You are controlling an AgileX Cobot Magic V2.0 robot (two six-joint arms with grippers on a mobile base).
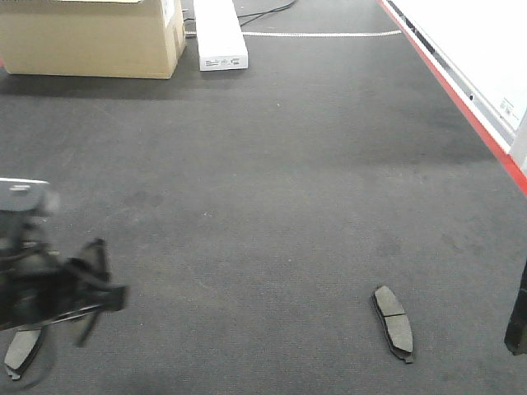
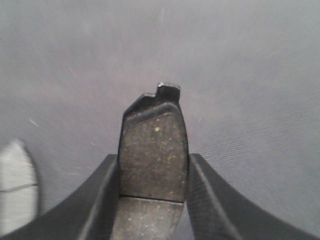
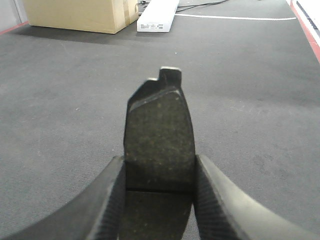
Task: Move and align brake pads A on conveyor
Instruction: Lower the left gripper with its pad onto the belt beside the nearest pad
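Observation:
Each wrist view shows a brake pad clamped across its width, grey speckled face up and notched end pointing away. My left gripper (image 2: 152, 159) is shut on one brake pad (image 2: 154, 135) above the conveyor (image 2: 240, 75). My right gripper (image 3: 160, 160) is shut on another brake pad (image 3: 159, 120). In the front view the left gripper (image 1: 97, 284) is a blurred dark shape at the left edge. A loose brake pad (image 1: 20, 350) lies just below it, and shows pale beside the left finger (image 2: 17, 192). A third brake pad (image 1: 394, 322) lies lengthwise on the belt at lower right. Only a dark sliver of the right gripper (image 1: 517, 322) shows.
A cardboard box (image 1: 90, 37) and a long white box (image 1: 219, 33) stand at the belt's far end, also seen as the box (image 3: 80, 14) and white box (image 3: 159, 14). A red strip (image 1: 461, 99) with a white rail (image 1: 494, 58) borders the right edge.

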